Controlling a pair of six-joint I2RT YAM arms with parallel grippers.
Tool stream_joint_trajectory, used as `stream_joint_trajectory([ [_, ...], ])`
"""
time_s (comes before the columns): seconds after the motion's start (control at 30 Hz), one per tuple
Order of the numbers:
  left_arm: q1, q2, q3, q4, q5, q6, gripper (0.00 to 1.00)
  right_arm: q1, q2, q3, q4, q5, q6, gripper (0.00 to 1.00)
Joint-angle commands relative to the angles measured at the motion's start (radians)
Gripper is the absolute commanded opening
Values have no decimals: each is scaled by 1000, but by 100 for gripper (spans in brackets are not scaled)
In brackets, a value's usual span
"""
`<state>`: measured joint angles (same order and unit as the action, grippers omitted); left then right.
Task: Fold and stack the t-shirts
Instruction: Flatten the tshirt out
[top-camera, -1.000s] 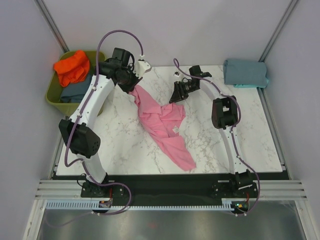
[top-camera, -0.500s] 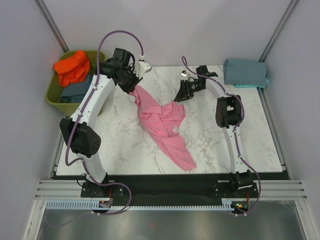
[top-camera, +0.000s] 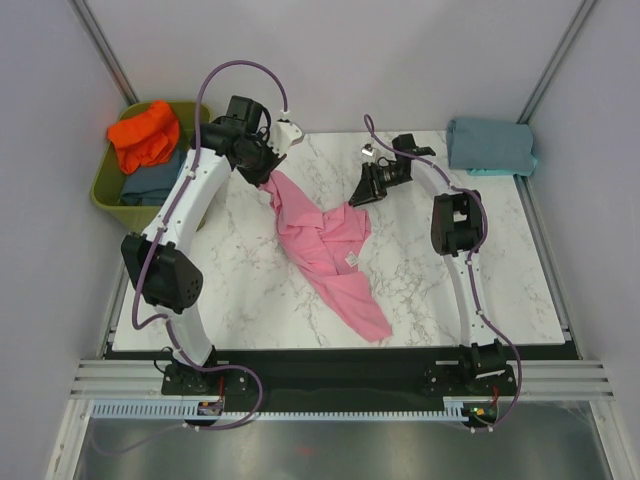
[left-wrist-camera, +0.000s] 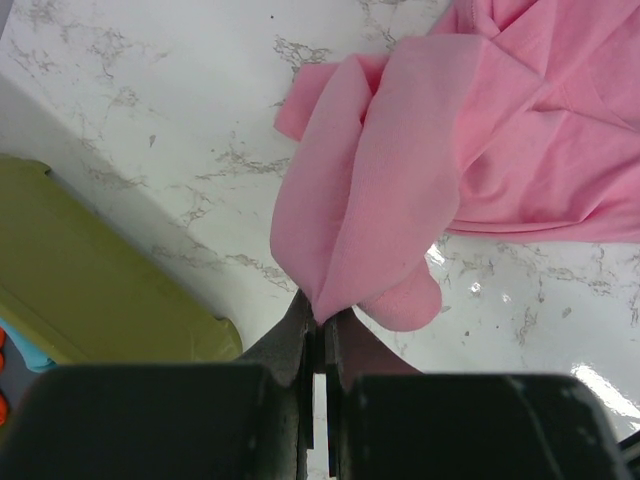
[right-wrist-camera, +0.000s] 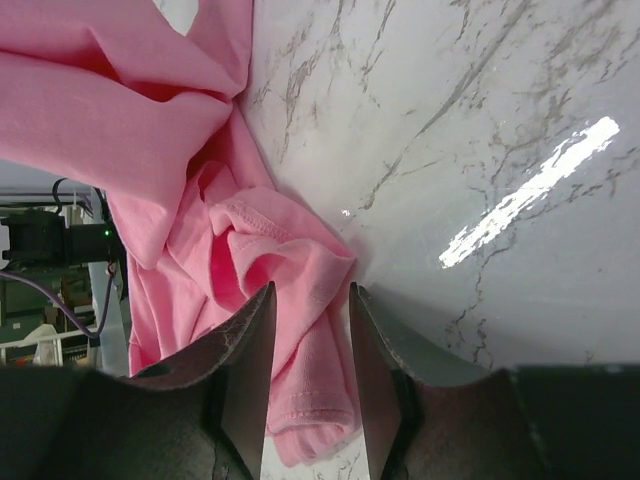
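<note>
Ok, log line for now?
left fingers: shut on pink t-shirt | right fingers: open near its edge | state: crumpled on table

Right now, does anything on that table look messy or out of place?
The pink t-shirt lies crumpled and twisted across the table, one end pinched in the left hand. An orange t-shirt hangs over the rim of the green tub.

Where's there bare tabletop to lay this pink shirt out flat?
Bare marble lies right of the pink t-shirt, out to the table edge, nearer than the folded t-shirt. Another patch sits near-left. Crowded: far centre, around the left gripper and right gripper.
</note>
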<state>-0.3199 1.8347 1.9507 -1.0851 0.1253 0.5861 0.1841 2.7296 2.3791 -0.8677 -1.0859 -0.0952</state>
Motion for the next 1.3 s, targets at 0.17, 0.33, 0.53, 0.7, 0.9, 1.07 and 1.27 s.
stream_joint_trajectory([
  [0.17, 5, 11, 40, -1, -4, -29, 4, 17, 58, -11, -7, 75, -28, 42],
  [0.33, 5, 18, 42, 1, -3, -32, 4, 31, 71, 6, -4, 81, -31, 39],
  [0.53, 5, 24, 39, 1, -7, -32, 4, 34, 101, 25, -2, 80, -29, 33],
  [0.7, 5, 34, 47, 4, -7, -32, 4, 35, 90, 28, -2, 81, -28, 14],
  [0.9, 5, 46, 77, 7, 0, -37, 4, -1, -20, 28, -1, 200, -28, 0],
  [1.07, 7, 52, 123, 7, 28, -32, 4, -70, -239, 61, -22, 363, -104, 0],
  [1.27, 30, 87, 186, -13, 68, -2, 3, -141, -507, 65, -16, 501, -178, 0],
])
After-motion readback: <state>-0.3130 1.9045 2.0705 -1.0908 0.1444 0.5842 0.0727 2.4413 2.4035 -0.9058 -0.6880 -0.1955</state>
